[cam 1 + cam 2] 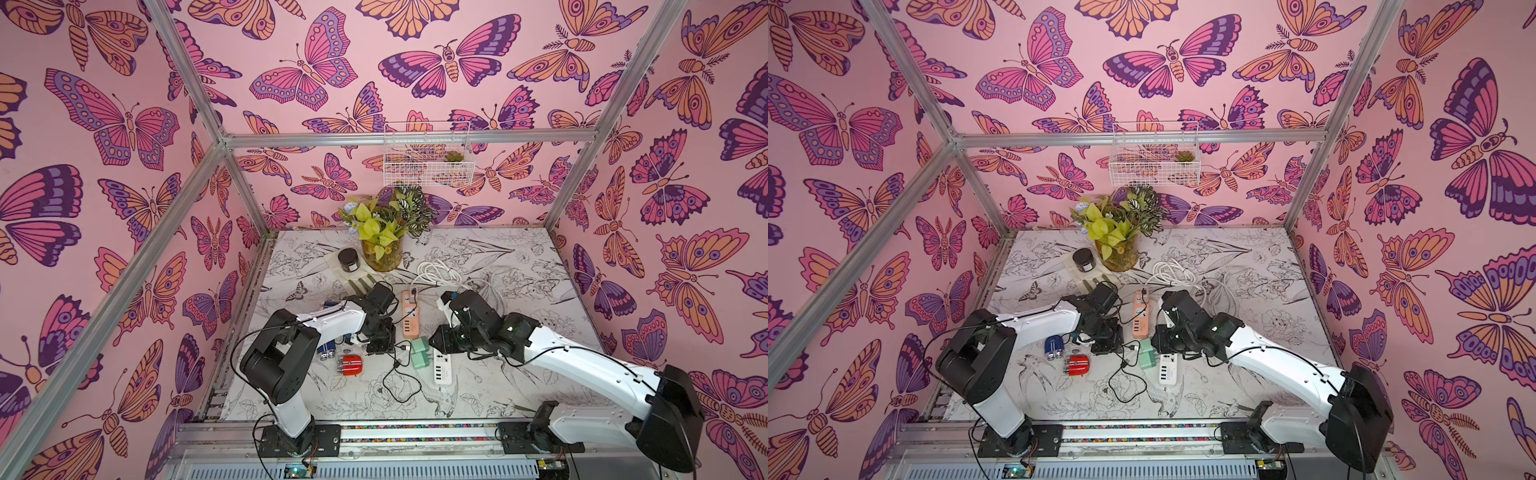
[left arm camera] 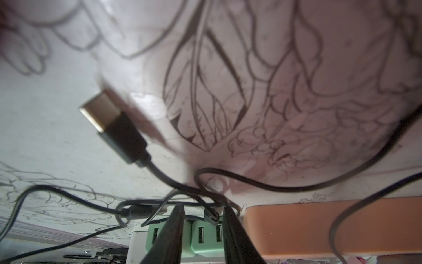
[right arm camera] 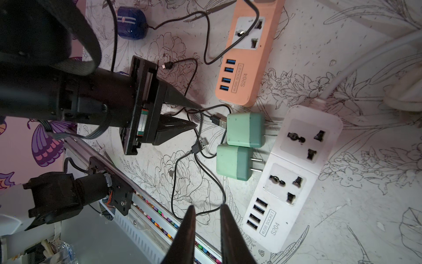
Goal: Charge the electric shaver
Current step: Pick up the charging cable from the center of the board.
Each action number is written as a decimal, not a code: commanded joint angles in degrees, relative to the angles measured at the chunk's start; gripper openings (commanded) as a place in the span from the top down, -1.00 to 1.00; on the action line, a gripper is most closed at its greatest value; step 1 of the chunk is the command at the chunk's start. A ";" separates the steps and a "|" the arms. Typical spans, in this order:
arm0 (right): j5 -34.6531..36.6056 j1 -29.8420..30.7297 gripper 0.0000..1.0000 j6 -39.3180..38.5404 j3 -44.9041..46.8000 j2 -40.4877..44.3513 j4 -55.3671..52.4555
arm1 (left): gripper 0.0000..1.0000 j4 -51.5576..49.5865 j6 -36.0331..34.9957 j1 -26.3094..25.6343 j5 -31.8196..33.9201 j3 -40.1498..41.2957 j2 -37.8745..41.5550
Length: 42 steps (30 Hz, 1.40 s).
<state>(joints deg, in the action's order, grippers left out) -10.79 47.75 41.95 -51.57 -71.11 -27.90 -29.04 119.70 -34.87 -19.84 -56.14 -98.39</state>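
A blue shaver [image 1: 328,351] [image 3: 131,22] and a red shaver [image 1: 350,365] lie at the table's front left. A black cable runs from beside the blue one over the orange power strip [image 1: 410,316] [image 3: 246,68]. Two green adapters [image 3: 245,130] [image 1: 419,351] lie unplugged against the white power strip [image 3: 292,169]. A USB plug [image 3: 218,121] touches one adapter and another [image 3: 202,142] lies loose. My left gripper [image 2: 204,212] [image 3: 198,116] stands open, low at the adapters, with tangled black cable and a small plug between its jaws. My right gripper [image 3: 206,206] hovers nearby, narrowly open and empty.
A glass vase of plants [image 1: 382,249], a black jar [image 1: 348,259] on a cloth and a coil of white cable [image 1: 440,274] occupy the back. A wire basket [image 1: 428,166] hangs on the rear wall. Loose black cable loops [image 1: 399,382] lie toward the front rail.
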 commanded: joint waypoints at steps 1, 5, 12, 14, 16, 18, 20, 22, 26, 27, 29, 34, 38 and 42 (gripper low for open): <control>-0.63 -0.39 0.56 -0.47 -0.01 -0.71 -0.58 | 0.50 -0.49 6.07 0.34 0.50 1.21 -0.68; -0.90 -0.67 0.57 -0.47 0.05 -0.94 -0.49 | 0.71 -0.60 6.08 0.33 0.91 1.71 0.73; -1.25 -0.91 0.57 -0.21 -0.06 -0.72 -0.31 | 0.93 -2.93 5.38 0.35 1.51 1.56 5.13; -1.46 -1.03 0.57 0.05 -0.19 -0.72 -0.23 | 0.95 -3.71 5.37 0.25 1.48 1.48 6.94; -1.82 -1.14 0.57 0.44 -0.35 -0.75 -0.13 | 0.97 -4.45 5.15 0.25 1.56 1.32 8.59; -2.25 -1.36 0.57 1.16 -0.75 -0.61 -0.13 | 1.00 -5.13 5.02 0.25 1.82 1.07 10.32; -2.72 -1.96 0.57 2.29 -1.48 -0.49 -0.22 | 1.00 -5.50 4.81 0.34 2.35 0.54 12.14; -3.86 -3.05 0.56 3.94 -2.44 -0.38 -0.24 | 1.00 -6.17 3.55 0.49 3.78 -0.87 13.73; -8.26 -6.43 0.52 9.35 -4.22 0.56 2.37 | 1.00 -6.55 -2.11 2.10 7.07 -5.21 16.26; -9.41 -7.38 0.49 11.19 -4.32 0.91 3.67 | 1.00 -6.54 -3.38 2.62 7.45 -6.21 16.78; -11.95 -9.66 0.43 17.58 -4.07 1.64 7.95 | 1.00 -6.41 -7.04 3.63 9.24 -8.78 18.09; -14.11 -13.28 0.29 41.92 -2.39 1.95 23.14 | 1.00 4.46 -18.43 4.64 14.50 -9.49 21.84; -8.76 -12.06 0.17 60.92 -2.66 1.31 31.49 | 1.00 22.12 -22.63 4.64 17.18 -1.60 26.57; -1.84 -8.85 0.10 74.06 -2.13 0.04 35.31 | 1.00 39.44 -24.61 4.29 18.60 6.96 29.37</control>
<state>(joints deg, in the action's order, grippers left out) -17.96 36.91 100.18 -53.69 -70.08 0.91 -5.28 99.50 -30.39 -4.21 -53.41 -69.76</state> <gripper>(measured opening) 0.444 0.050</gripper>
